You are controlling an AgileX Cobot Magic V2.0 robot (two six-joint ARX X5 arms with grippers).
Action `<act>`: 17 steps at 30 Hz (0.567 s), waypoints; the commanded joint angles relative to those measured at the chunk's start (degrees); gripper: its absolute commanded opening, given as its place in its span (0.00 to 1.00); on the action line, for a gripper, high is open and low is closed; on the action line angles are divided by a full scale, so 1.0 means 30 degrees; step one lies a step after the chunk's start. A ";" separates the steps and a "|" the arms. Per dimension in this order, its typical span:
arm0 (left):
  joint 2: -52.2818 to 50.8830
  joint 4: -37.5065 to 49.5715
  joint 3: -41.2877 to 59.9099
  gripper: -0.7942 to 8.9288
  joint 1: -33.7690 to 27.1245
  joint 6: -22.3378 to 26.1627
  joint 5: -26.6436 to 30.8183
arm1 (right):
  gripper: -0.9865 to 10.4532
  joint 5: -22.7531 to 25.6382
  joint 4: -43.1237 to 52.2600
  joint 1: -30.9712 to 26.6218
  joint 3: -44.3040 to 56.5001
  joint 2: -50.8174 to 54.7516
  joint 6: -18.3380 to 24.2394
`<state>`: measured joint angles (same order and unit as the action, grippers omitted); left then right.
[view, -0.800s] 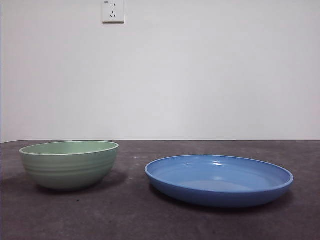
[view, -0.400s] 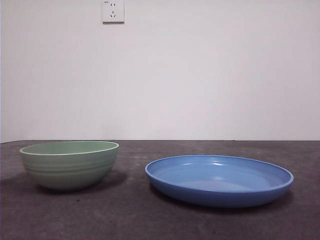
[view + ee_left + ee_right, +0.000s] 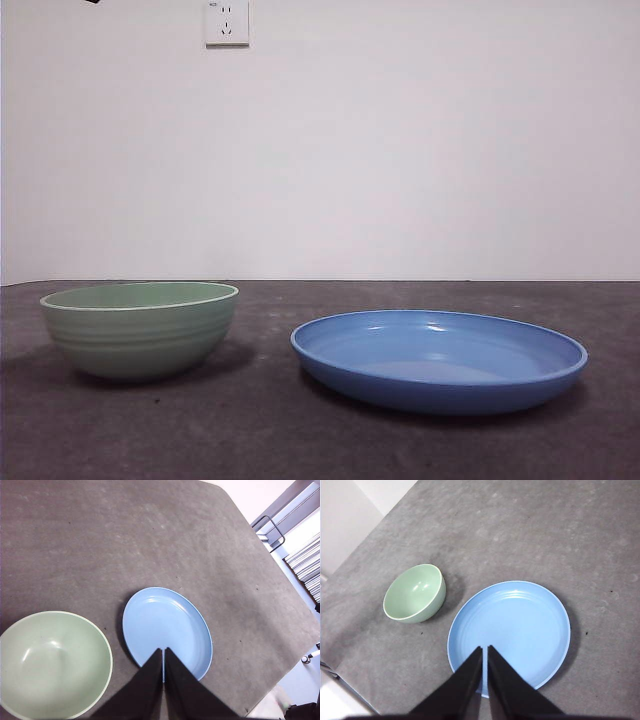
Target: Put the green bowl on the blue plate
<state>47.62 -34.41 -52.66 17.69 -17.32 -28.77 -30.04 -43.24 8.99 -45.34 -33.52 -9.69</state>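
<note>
The green bowl (image 3: 139,328) stands upright and empty on the desk (image 3: 300,440), just beside the blue plate (image 3: 438,360) but not touching it; the transfer has not begun. The left gripper (image 3: 164,652) hangs high above the desk, jaws pressed together and holding nothing, the bowl below and to one side of its tips. The right gripper (image 3: 485,651), likewise closed and empty, hangs high over the plate's near rim. The left arm is judged better placed to grasp the bowl.

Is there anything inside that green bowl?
Nothing: the bowl shows a bare, glossy inside in both views from above. It sits on the table beside the plate, apart from it. What lies under it is hidden.
</note>
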 commanded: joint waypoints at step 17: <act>0.0102 -0.2113 -0.0350 0.66 0.0080 0.1268 -0.0131 | 0.53 -0.0408 0.0138 0.0087 -0.0364 -0.0073 0.0517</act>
<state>47.62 -40.97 -52.66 17.69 -14.41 -28.80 -31.05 -43.20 8.99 -45.34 -33.52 -8.78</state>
